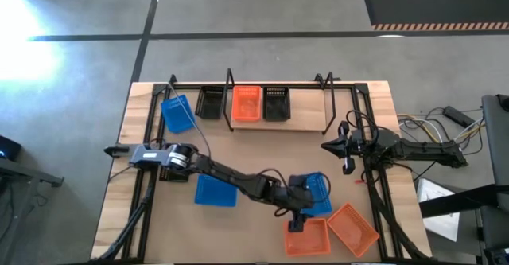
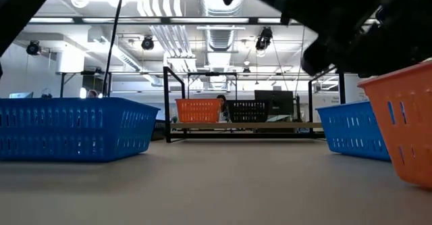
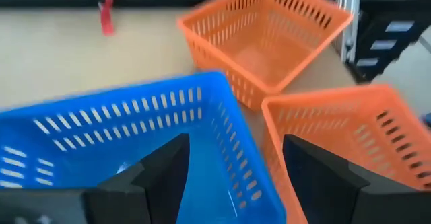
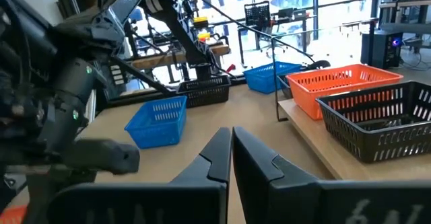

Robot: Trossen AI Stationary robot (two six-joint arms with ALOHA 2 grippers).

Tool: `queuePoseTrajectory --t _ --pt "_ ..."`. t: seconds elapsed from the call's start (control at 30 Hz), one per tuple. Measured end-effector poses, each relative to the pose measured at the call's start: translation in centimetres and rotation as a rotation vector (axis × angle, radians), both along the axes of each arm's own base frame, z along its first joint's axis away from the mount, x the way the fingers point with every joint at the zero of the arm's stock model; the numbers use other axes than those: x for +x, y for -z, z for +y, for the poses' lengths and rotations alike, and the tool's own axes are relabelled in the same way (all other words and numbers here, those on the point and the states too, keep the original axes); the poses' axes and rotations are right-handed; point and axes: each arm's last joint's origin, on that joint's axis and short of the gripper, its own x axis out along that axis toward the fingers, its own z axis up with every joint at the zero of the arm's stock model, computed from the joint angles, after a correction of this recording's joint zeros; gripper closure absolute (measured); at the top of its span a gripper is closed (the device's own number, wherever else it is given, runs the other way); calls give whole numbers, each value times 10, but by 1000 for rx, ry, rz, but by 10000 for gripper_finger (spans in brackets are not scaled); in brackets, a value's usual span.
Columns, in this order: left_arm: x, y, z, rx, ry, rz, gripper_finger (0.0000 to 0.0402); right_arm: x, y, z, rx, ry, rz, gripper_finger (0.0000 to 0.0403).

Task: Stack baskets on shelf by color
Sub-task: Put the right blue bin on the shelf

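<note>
My left gripper is open over a blue basket at the table's near right. In the left wrist view one finger stands inside the blue basket and the other outside its side wall, over an orange basket; neither visibly touches. Two orange baskets rest on the table beside it. The shelf holds an orange and a black basket. My right gripper is shut and empty near the shelf's right end.
Another blue basket lies on the table's near left. A third blue basket sits tilted at the shelf's left end. Black wire posts stand on the shelf. Cables and a paper lie off the table's right edge.
</note>
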Motion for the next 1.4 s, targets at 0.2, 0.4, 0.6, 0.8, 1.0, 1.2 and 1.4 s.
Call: queuePoseTrajectory --t 0.2,0.4,0.6,0.8,1.0,1.2,1.4 --pt "0 3 0 23 15 1 178 0 0 0 0 0 4 394" --pt "-4 13 0 35 20 35 178 0 0 0 0 0 4 394" --pt "-6 23 2 50 14 62 178 0 0 0 0 0 4 394" --pt "-4 24 15 128 -72 76 178 0 0 0 0 0 4 394" --pt "-2 25 29 120 -109 96 186 0 0 0 0 0 5 394" --pt "-1 26 33 69 -152 104 239 0 0 0 0 0 5 394" --pt "-1 26 33 75 -153 106 333 0 0 0 0 0 5 394"
